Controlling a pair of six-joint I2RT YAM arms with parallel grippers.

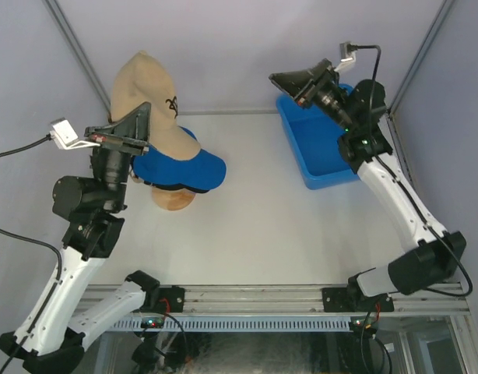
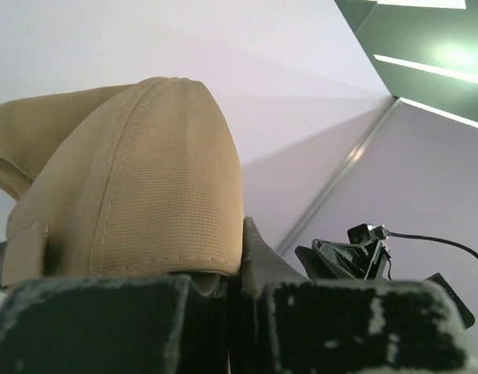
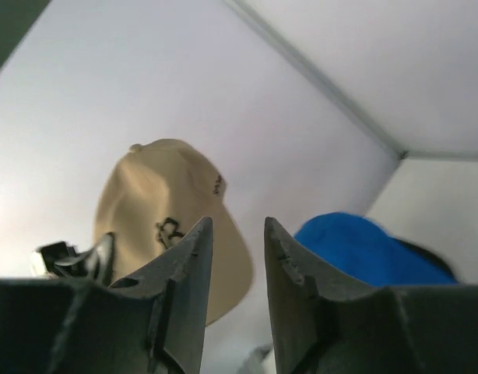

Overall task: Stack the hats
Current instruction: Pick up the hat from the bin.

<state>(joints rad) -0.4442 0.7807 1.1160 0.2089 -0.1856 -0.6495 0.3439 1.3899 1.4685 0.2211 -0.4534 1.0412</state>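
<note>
A tan hat (image 1: 145,82) hangs in the air at the back left, and my left gripper (image 1: 142,113) is shut on its edge. In the left wrist view the tan hat (image 2: 138,179) fills the left side, pinched at the fingertips (image 2: 251,249). A blue hat (image 1: 188,165) sits on a round wooden head-form (image 1: 173,200), with a dark edge showing beneath it. My right gripper (image 1: 282,80) is raised at the back right, open and holding nothing. In its own view the right gripper (image 3: 235,227) faces the tan hat (image 3: 157,195) and the blue hat (image 3: 363,249).
A blue plastic bin (image 1: 321,148) stands at the back right, under my right arm. Grey walls with metal corner posts close in the back and sides of the white table (image 1: 270,226).
</note>
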